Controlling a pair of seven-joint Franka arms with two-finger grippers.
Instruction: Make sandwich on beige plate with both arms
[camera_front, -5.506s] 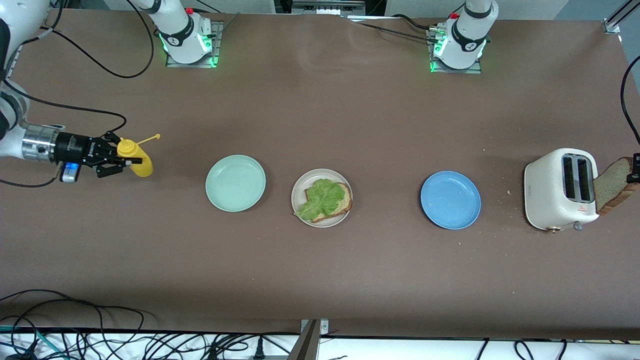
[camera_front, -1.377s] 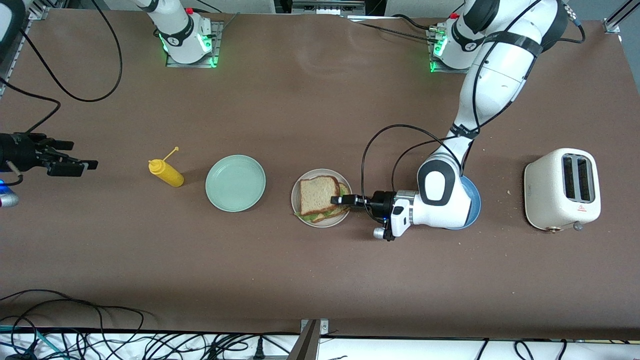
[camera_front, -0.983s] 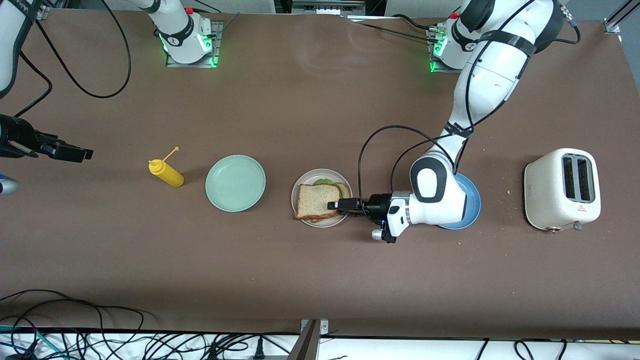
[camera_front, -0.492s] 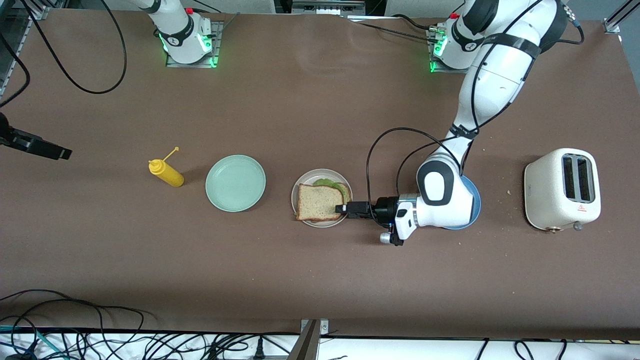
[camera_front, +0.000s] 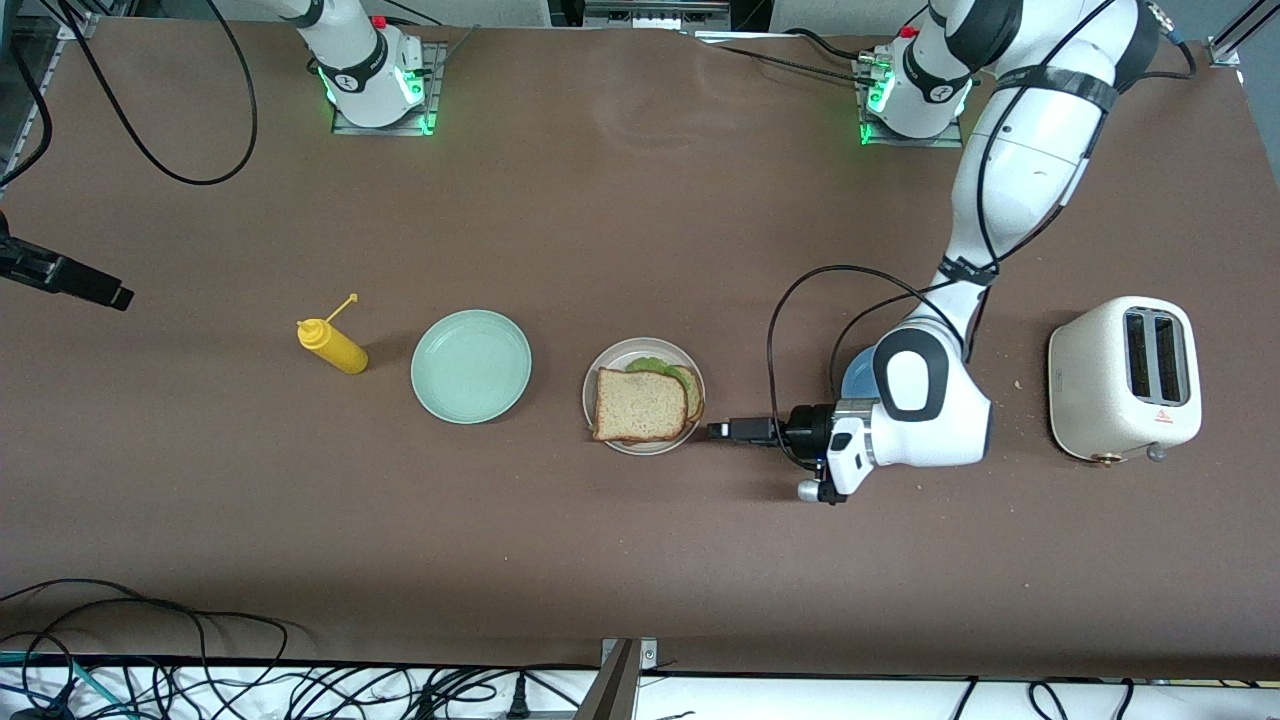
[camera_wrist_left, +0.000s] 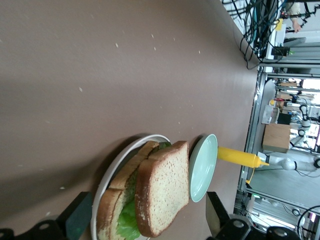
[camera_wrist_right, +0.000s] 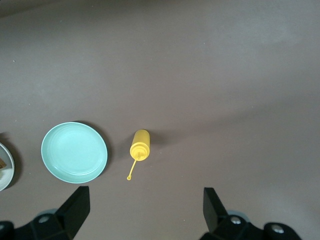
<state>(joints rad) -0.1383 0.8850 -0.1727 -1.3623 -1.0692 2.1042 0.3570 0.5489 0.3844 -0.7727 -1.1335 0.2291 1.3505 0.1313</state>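
The sandwich (camera_front: 645, 403) is lying on the beige plate (camera_front: 612, 366) at the frame's centre. The left gripper (camera_front: 722, 431) is hanging just beside the plate's rim — fingers spread wide, holding nothing. The right gripper (camera_front: 110, 294) is waiting at the upper left edge — also open and empty.

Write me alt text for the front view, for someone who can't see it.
A finished sandwich sits on the beige plate mid-table, with the left gripper open beside the plate, toward the left arm's end. A mint-green plate and a yellow squeeze bottle stand toward the right arm's end, where the right gripper waits; a white toaster stands at the left arm's end.
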